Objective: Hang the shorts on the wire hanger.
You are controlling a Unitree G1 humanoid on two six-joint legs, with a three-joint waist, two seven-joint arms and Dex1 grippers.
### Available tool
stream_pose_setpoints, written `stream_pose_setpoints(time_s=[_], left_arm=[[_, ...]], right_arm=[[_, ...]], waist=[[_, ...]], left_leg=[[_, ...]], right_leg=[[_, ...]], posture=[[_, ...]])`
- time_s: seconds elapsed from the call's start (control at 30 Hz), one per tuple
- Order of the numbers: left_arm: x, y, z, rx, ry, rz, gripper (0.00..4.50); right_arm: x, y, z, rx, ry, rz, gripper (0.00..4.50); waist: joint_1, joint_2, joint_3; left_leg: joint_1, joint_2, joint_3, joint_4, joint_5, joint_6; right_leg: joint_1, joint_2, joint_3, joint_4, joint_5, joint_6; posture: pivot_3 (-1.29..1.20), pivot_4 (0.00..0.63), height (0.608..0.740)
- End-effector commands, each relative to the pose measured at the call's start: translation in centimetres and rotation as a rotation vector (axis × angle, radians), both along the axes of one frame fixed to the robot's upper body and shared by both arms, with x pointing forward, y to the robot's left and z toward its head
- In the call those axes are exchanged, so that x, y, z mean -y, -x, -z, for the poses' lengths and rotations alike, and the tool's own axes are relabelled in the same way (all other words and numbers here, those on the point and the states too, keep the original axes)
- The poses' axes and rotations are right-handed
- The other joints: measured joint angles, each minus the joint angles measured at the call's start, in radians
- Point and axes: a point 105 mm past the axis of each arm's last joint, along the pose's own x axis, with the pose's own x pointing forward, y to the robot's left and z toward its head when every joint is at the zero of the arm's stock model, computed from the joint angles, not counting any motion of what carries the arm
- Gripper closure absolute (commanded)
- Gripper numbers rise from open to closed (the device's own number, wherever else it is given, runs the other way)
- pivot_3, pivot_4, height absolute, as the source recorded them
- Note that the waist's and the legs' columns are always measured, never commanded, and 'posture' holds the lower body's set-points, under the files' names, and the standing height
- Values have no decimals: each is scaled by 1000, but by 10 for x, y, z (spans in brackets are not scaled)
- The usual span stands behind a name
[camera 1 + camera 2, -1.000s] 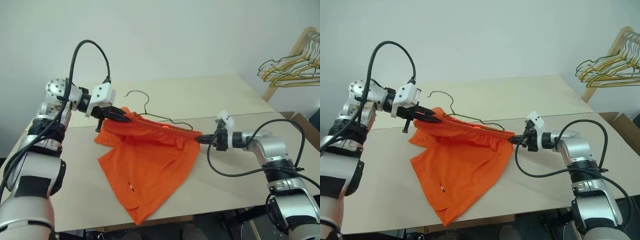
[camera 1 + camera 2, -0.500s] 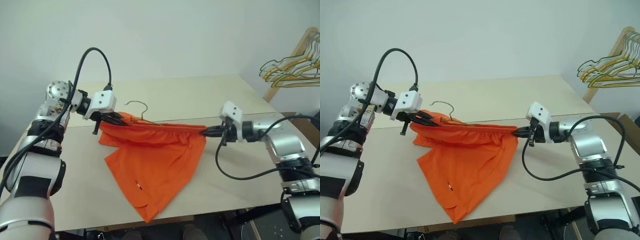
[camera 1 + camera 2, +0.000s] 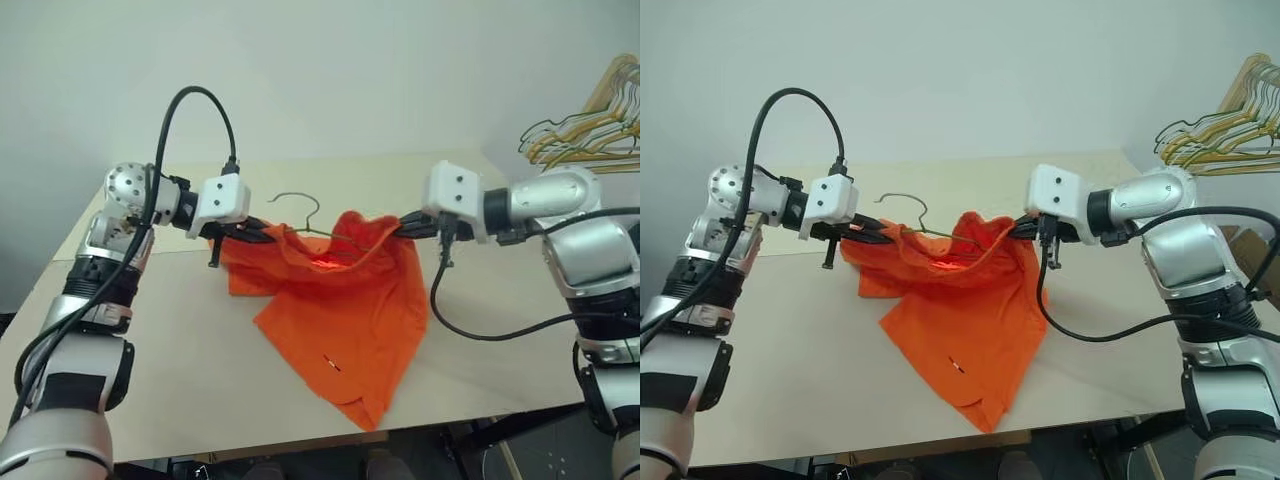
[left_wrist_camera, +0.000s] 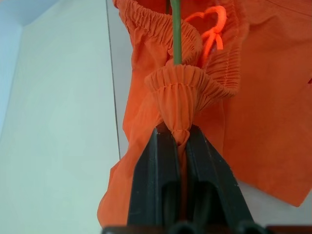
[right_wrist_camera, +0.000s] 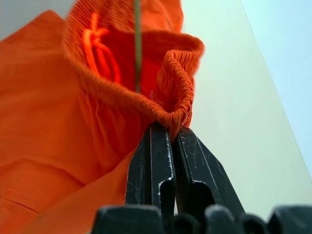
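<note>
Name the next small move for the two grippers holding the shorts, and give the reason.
Probably spread the two ends apart to pull the waistband taut. The left gripper and right gripper each pinch an end of the shorts, lifted off the table, but the waistband sags and bunches around the wire hanger.

The shorts (image 3: 345, 300) hang between both arms, the wire hanger (image 3: 300, 203) apparently inside.

Both end effectors — left (image 3: 262, 233), right (image 3: 405, 227) — pinch the orange shorts (image 3: 345, 300), lifted around the wire hanger (image 3: 312, 218).
</note>
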Motion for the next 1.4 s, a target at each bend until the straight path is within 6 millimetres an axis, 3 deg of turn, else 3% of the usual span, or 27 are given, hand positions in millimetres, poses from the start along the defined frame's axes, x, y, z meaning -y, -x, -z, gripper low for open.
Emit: stream_pose_setpoints(time_s=[0.03,0.3,0.57,0.67,0.8,1.03,1.23,1.4], left_arm=[[4,-6,-11,62,18,-48,4500],[14,4,-3,41,12,7,4500],[20,6,-5,52,30,29,4500],[21,5,-6,54,43,28,4500],[23,6,-13,54,88,31,4500],[25,12,-12,46,85,62,4500],[25,16,-2,57,30,93,4500],[34,23,-8,54,93,157,4500]], right_arm=[[-8,3,-6,47,13,-23,4475],[-23,-4,-12,61,-57,29,4475],[-23,0,3,140,31,-20,4475],[-16,-4,8,153,67,1,3749],[-4,-8,20,115,115,43,2356],[1,-14,30,66,89,91,2356],[-5,-11,22,-9,-24,71,2356],[-2,-8,31,-58,20,52,2356]], waist=[[0,0,0],[-4,0,0],[-3,0,0],[-4,0,0],[-5,0,0],[-7,0,0],[-17,0,0],[-19,0,0]], left_leg=[[0,0,0,0,0,0],[0,0,0,0,1,-1],[0,0,0,0,1,-1],[0,0,0,0,1,-1],[0,0,0,0,1,-1],[0,0,0,0,1,-1],[1,0,0,0,1,-1],[0,0,0,0,1,-2]], right_leg=[[0,0,0,0,0,0],[0,0,0,0,0,0],[0,0,0,0,0,0],[0,0,0,0,0,0],[0,0,0,0,0,0],[0,0,0,-1,0,0],[1,0,0,0,0,0],[1,0,0,-1,0,0]], posture=[[19,0,740],[3,0,740],[-6,0,740],[-8,0,740],[-8,0,740],[-11,0,740],[-10,0,740],[-13,0,740]])
